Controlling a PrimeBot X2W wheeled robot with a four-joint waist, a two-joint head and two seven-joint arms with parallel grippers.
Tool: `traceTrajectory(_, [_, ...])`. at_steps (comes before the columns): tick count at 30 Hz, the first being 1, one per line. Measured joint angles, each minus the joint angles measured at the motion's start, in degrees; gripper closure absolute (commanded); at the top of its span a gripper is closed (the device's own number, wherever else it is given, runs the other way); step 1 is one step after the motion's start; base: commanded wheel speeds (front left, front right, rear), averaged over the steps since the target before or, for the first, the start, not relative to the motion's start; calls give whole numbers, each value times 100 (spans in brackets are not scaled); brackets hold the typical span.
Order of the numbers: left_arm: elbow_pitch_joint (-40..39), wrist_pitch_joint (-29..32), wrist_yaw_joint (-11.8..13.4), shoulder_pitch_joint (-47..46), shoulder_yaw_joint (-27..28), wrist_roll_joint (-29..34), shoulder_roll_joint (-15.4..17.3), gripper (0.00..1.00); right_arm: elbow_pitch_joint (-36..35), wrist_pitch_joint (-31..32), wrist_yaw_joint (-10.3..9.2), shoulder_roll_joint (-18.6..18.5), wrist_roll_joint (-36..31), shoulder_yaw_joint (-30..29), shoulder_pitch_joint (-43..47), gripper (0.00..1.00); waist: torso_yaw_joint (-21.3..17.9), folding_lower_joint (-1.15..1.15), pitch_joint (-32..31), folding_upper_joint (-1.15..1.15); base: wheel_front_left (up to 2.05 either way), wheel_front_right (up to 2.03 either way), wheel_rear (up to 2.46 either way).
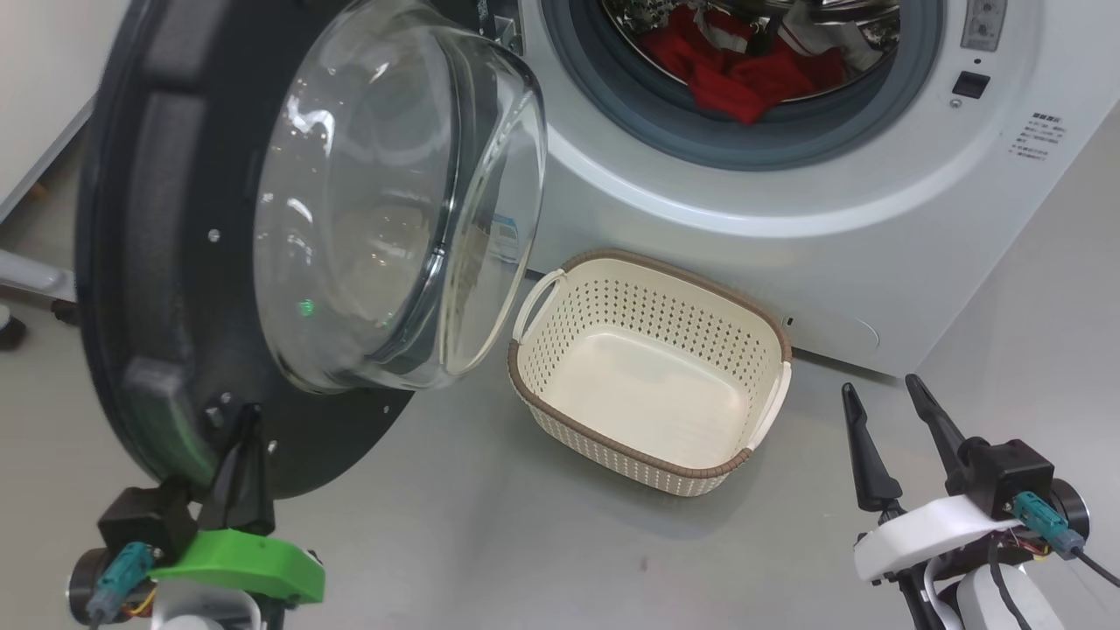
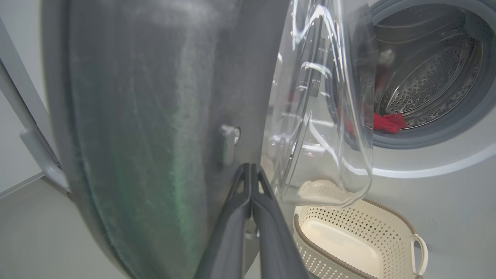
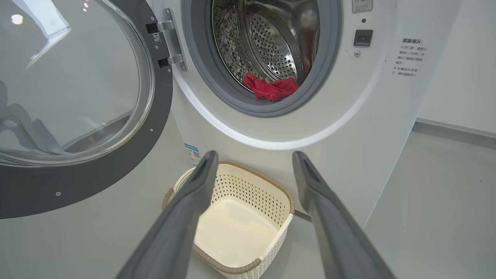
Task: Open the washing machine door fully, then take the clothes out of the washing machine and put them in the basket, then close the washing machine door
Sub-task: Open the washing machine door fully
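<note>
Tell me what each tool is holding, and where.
Nothing: the left tool is shut at the lower rim of the washing machine door; the right tool is open.

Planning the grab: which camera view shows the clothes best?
The head view: the clothes lie nearest, red with white stripes showing. The right wrist view shows a smaller red bundle; the left wrist view, a red scrap past the washing machine door.

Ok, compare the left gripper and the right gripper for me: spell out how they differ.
The left gripper is shut, fingers together; the right gripper is open, fingers spread. The left gripper sits at the lower rim of the washing machine door; the right gripper hangs over floor right of the basket. The left gripper's bracket is green, the right gripper's white. Both have long dark fingers and hold nothing.
</note>
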Motion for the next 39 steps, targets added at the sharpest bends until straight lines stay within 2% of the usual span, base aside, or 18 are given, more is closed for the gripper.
traceTrajectory(15, [726,-125,47,-519,690,-222,9,100,-49,0,35,-55,-32,-11,-94,0,-129,0,188,0,0,0,0])
traceTrajectory(23, [1120,-175,48,-790,1045,-266,176,100,-51,0,36,-54,-32,-3,-126,0,-163,0,194,0,0,0,0])
traceTrajectory(39, [1699,-225,48,-1100,1315,-266,334,100,-45,0,37,-46,-31,41,-170,0,-236,0,158,0,0,0,0])
